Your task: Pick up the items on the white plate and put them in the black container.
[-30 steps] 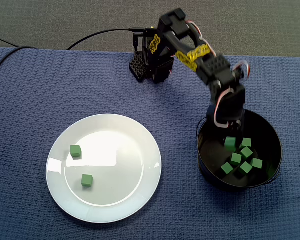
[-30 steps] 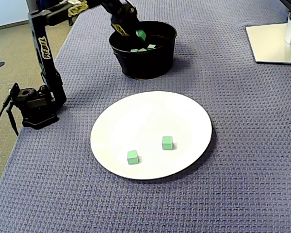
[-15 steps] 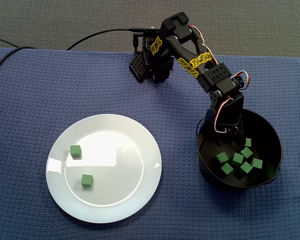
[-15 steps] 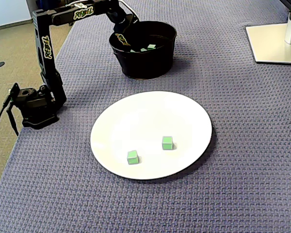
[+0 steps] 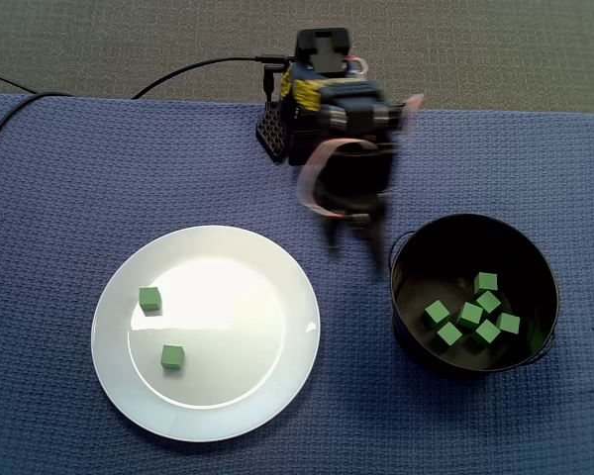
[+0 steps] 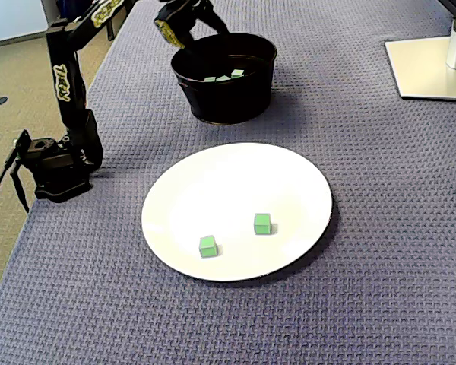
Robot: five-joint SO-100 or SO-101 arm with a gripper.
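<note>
The green cube that the hand (image 6: 200, 34) carried over the black container (image 5: 408, 327) a second ago now lies inside it. It sits at about 9 o'clock among the others on the container floor, which makes seven cubes (image 5: 470, 315) there in the fixed view from above.

The arm has since lifted out of the container and swung away toward 10 o'clock of it. In that view it now sits over the bare bench (image 5: 79, 178) between the container and the white plate (image 5: 277, 267). The arm is badly smeared by motion there, so the jaws cannot be read from it. In the lower fixed view, where the hand hangs over the container's far rim, the fingers look spread with nothing between them, so I take it as open and empty.

Two green cubes remain on the plate, and neither has moved. In the view from above, one (image 5: 149, 298) lies toward 10 o'clock of the plate's middle and the other (image 5: 171, 357) toward 8 o'clock. They are clearly apart from each other and lie inside the rim.

One drop-off is therefore done and the arm appears to be returning for the next pick. The task looks mostly finished, with two items left. The 10 o'clock cube lies nearer the arm's base, though either can be reached without disturbing the other.
</note>
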